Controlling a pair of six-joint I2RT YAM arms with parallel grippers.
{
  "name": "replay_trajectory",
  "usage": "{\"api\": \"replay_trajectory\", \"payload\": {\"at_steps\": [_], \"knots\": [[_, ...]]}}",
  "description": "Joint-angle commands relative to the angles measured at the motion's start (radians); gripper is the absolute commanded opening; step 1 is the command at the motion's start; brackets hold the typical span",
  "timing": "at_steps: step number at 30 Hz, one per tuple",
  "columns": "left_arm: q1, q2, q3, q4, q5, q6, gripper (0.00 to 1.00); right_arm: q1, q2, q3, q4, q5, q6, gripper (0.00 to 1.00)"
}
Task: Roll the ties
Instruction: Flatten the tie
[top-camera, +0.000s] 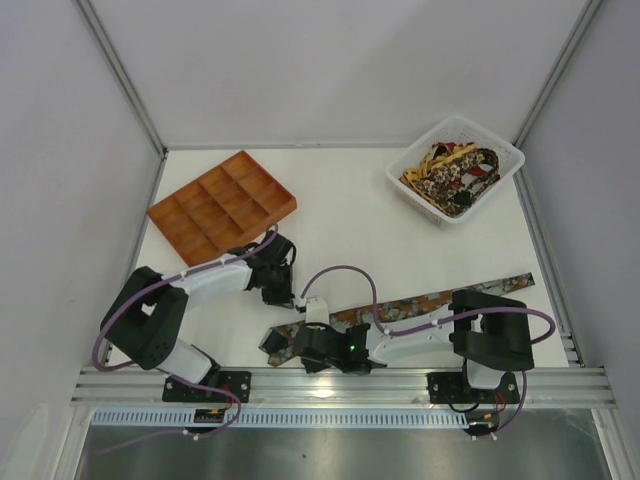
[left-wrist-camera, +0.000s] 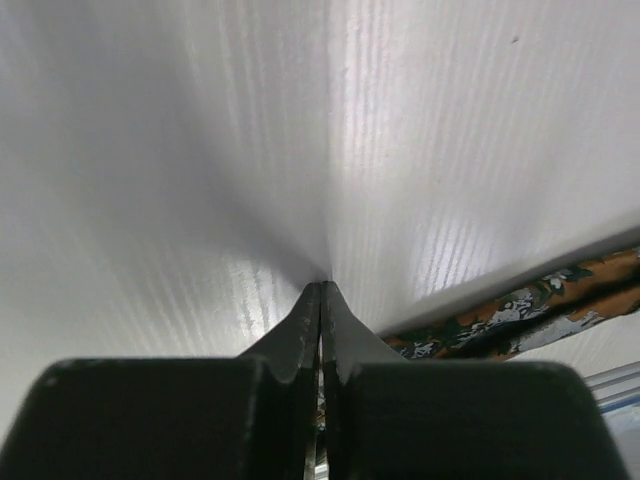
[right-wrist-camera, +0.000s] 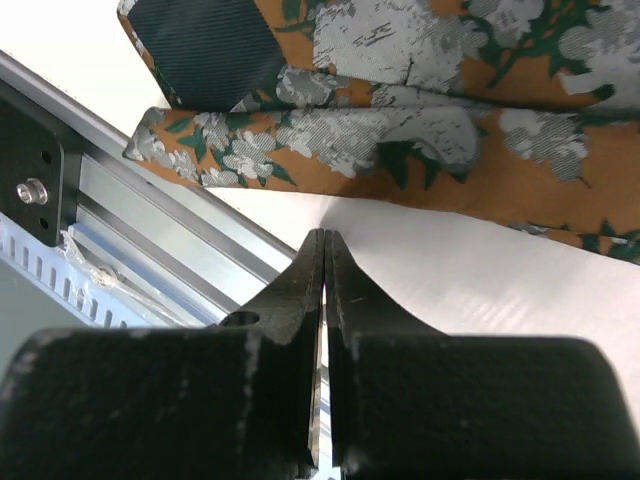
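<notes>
One flat tie (top-camera: 500, 287), one tray (top-camera: 222, 206), one basket (top-camera: 405, 190) of uncountable ties (top-camera: 455, 175).

A: Where's the loose tie (top-camera: 415, 303)?
B: Lying flat and unrolled, well apart from the basket (top-camera: 425, 143), on a slant. It's orange with grey flowers and green leaves. The end farthest from the basket is folded over, showing dark striped lining.
A: And the other ties (top-camera: 455, 172)?
B: Tangled in a heap inside that basket.

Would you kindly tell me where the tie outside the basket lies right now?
In the top view the tie lies flat on the table's near right, slanting down to its wide end beside the right hand, just before the metal rail.
</notes>
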Motion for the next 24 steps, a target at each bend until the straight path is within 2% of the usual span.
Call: {"api": "replay_trajectory", "payload": {"at_steps": [1,9,14,24], "knots": [[0.002,0.044,-0.067,0.038,0.031,0.008,0.01,0.009,0.034,0.022,0.025,0.048,0.000,0.00],[0.002,-0.021,-0.124,0.035,0.031,-0.027,0.00,-0.081,0.025,0.100,0.046,0.082,-0.083,0.00],[0.002,-0.028,-0.128,0.027,0.023,-0.026,0.00,-0.139,0.025,0.125,0.034,0.025,-0.118,0.00],[0.002,-0.021,-0.127,0.035,0.029,-0.017,0.00,-0.072,-0.018,0.088,0.013,-0.009,-0.107,0.00]]}}
